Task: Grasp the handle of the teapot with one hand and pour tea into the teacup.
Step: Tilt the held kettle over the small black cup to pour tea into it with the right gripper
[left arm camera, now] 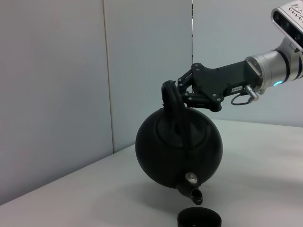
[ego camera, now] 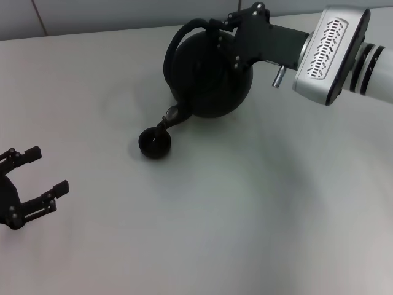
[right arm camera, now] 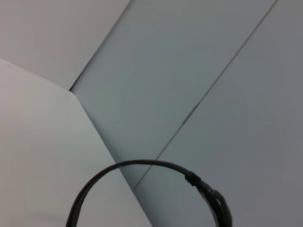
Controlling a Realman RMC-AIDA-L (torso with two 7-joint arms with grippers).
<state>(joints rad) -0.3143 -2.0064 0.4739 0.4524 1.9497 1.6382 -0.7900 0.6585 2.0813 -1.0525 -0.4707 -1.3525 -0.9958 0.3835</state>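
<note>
My right gripper is shut on the arched black handle of the round matte-black teapot. The pot hangs above the table, tilted so its short spout points down over the small black teacup. The left wrist view shows the same: teapot tipped forward, spout just above the teacup, right gripper clamped on the handle. The right wrist view shows only the handle's hoop. My left gripper rests open at the table's left edge.
The white table carries nothing else. A pale wall stands close behind the teapot, and the table's far edge runs just beyond it.
</note>
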